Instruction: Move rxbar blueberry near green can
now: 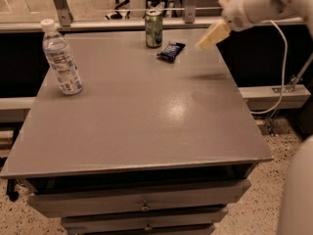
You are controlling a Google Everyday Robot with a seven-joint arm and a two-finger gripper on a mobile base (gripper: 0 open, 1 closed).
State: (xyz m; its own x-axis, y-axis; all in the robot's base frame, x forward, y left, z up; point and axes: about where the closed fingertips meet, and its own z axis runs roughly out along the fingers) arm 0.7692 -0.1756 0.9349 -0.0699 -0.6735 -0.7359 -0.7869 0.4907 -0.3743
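Rxbar blueberry (171, 51) lies just beside the green can (153, 28), so the job looks done. Gripper (211, 37) hangs well apart from the can, wide open.

Cream gripper (211, 36) hovers above grey table (137, 126); to its left, navy white-lettered rxbar blueberry (171, 51), green-and-silver green can (153, 28).

Just the one camera here, up high on the front side of the grey table (146, 131) above its drawers (144, 204), looking down across the whole top to the far edge, with the gripper (203, 43) hanging over the far right corner.
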